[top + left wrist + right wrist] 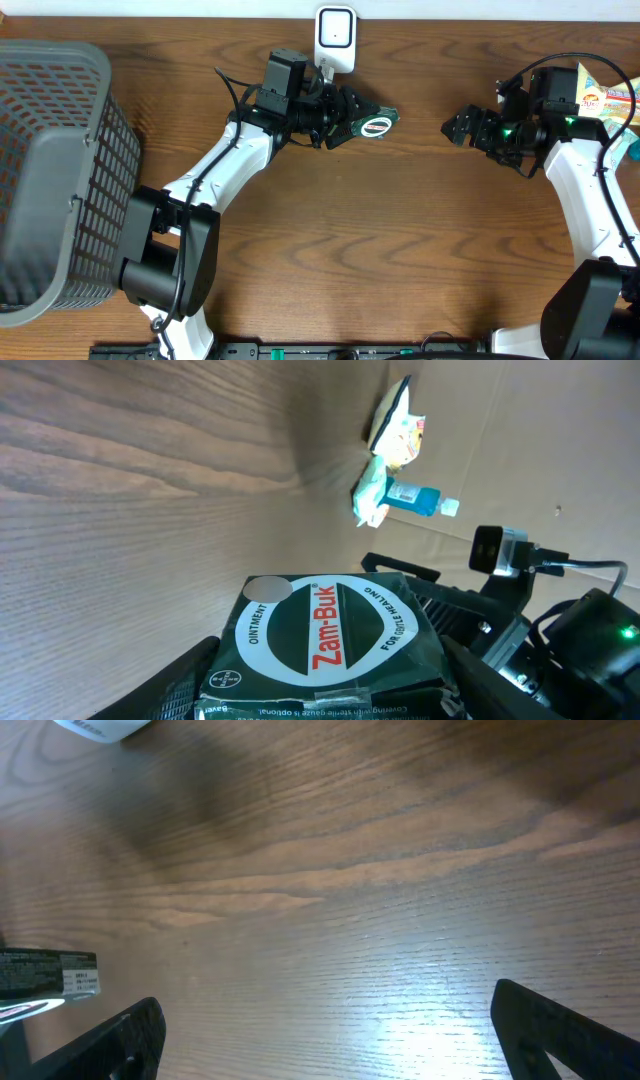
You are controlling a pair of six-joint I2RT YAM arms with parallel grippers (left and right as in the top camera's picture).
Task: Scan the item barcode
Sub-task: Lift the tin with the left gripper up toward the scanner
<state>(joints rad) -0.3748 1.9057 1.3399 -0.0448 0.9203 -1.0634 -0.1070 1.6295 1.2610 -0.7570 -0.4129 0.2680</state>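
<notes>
Brown wood-grain table [400,230], seen from overhead, both arms reaching in from the near edge.

Far left: grey mesh basket [60,150], tilted, partly out of frame.

Back edge, centre: white scanner unit [335,38], upright, cable trailing off beside it.

Left pincer [365,124]: closed partway on a dark green Zam-Buk box [377,127], one finger on each side. Box just in front of the scanner unit and a little to its right, near but not touching it. Round white-rimmed label facing up, with "Zam-Buk" in red and "OINTMENT" around the ring, readable from the left wrist. The box hangs clear of the table.

Right pincer [458,125]: spread wide, nothing between the fingers. Pointed toward the box from the right, apart from it, bare wood between. Dark edge with small white print at the left border of the right wrist view, too small to read.

Far right, behind the right arm: yellow-and-white snack packet [600,95], and beside it a blue bottle [415,498] with a white cap, lying on its side.
</notes>
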